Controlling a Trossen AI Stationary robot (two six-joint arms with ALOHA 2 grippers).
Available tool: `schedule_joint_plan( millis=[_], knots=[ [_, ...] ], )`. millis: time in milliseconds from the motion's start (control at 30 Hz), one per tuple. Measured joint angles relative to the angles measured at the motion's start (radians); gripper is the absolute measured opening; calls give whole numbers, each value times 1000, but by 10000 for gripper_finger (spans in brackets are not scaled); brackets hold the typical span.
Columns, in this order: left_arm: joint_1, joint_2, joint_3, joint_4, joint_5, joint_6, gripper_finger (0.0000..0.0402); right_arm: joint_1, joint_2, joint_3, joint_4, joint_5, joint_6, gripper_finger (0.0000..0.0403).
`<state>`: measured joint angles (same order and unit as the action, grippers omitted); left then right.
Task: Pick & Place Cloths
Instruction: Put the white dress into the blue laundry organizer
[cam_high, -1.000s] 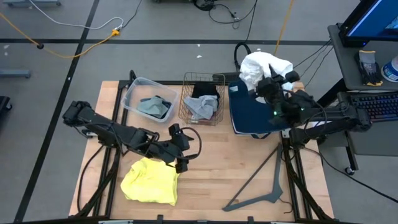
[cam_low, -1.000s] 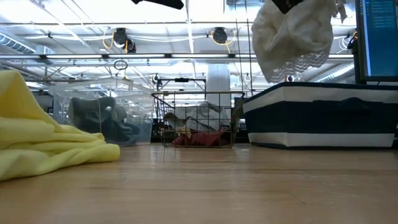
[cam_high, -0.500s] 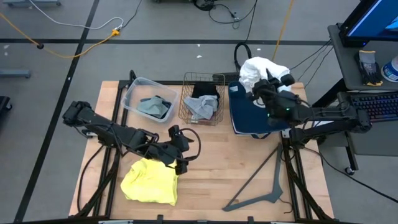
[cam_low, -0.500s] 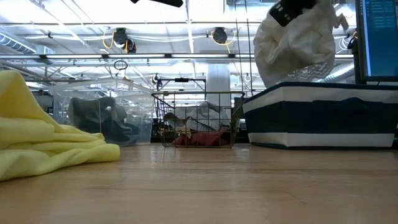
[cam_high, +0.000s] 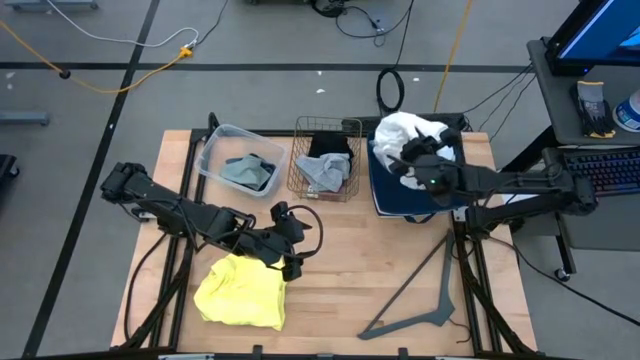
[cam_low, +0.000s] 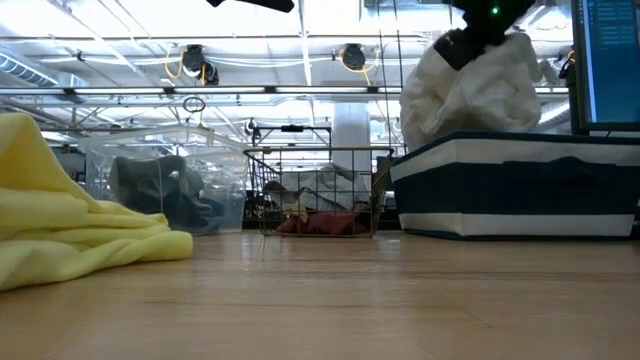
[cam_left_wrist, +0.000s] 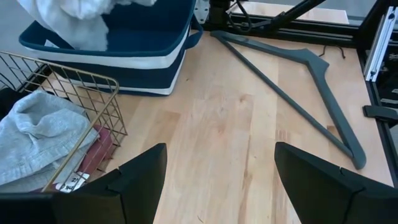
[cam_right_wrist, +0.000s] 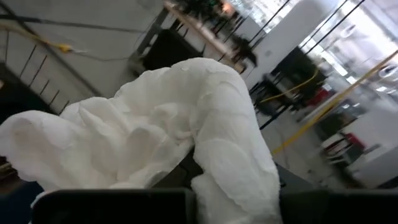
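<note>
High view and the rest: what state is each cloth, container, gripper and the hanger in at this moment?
white cloth: gripped, lowered into the bin, bulging above its rim
right gripper: shut on the white cloth
navy bin: upright, receiving the white cloth
yellow cloth: crumpled loose on the table
left gripper: open, empty, beside the yellow cloth
wire basket: upright, holding cloths
clear tub: upright, grey cloth inside
hanger: lying flat
</note>
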<state>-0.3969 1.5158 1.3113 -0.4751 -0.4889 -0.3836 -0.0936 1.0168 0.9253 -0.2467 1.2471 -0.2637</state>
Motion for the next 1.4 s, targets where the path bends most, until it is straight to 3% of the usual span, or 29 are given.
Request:
schedule_joint_plan(
  millis=[267, 767, 1000, 1400],
  knots=[
    [-15, 1, 0, 0, -4, 4, 299, -91, 0, -9, -265, -130, 296, 43],
    [-19, 1, 0, 8, -8, 3, 299, -233, 0, -291, -127, -358, 411, 45],
    [-19, 1, 0, 9, -9, 0, 299, -294, 0, -361, -55, -456, 413, 50],
    [-19, 1, 0, 9, -7, 0, 299, -370, -1, -363, -54, -599, 409, 146]
  ],
)
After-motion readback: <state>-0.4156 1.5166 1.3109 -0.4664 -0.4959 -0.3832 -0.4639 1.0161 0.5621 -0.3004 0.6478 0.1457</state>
